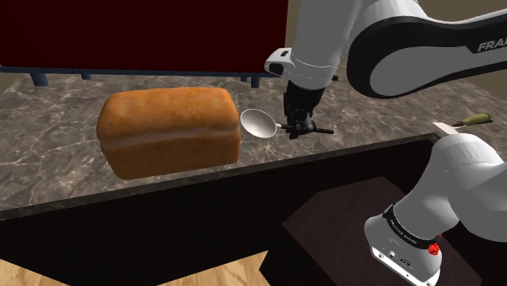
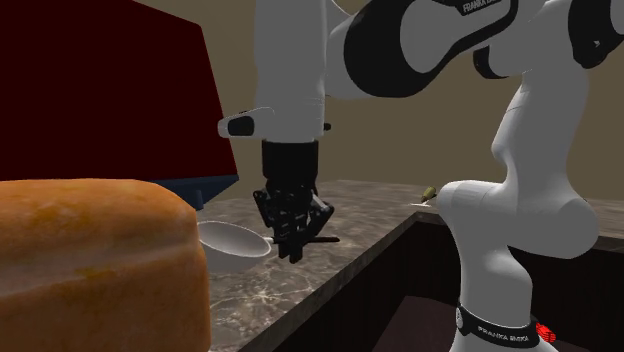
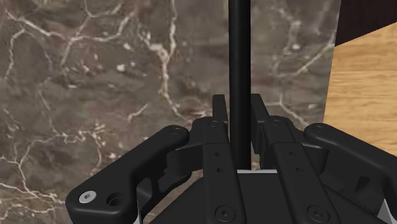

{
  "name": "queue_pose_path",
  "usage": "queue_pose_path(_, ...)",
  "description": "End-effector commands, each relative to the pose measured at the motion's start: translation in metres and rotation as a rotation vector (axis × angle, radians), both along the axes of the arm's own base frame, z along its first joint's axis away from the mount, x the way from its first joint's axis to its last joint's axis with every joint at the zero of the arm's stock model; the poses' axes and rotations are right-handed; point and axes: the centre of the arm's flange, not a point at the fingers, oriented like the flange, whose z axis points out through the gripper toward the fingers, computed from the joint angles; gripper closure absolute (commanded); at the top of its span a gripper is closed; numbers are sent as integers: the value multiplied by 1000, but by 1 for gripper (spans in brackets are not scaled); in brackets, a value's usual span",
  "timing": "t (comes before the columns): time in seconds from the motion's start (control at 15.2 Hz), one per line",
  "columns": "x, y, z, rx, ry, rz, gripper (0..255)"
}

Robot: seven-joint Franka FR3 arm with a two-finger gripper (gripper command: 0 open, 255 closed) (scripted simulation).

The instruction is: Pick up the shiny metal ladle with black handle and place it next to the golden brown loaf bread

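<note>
tool: I see it clamped narrow on the ladle, gripping its black handle.
ladle: bowl just beside the end of the loaf, handle pointing away from it.
loaf: golden brown, on the marbled worktop.
behind: dark red panel along the worktop's far edge.

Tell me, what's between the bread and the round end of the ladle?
Nothing else. In the shoulder view the ladle has its bowl right beside the bread, with at most a sliver of marble counter between them.
</note>
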Motion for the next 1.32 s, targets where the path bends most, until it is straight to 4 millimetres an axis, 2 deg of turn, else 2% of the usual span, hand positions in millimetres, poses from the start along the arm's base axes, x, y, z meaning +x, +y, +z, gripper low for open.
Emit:
queue_pose_path(0.0,-1,-1,-4,-5,8,0,255)
queue_pose_path(0.07,-1,-1,-4,-5,8,0,255)
queue_pose_path(0.13,-1,0,-4,-5,8,0,0)
queue_pose_path(0.46,-1,-1,-4,-5,8,0,0)
queue_pose_path(0.73,-3,6,46,-5,8,0,0)
queue_pose_path(1.25,-3,6,46,-5,8,0,0)
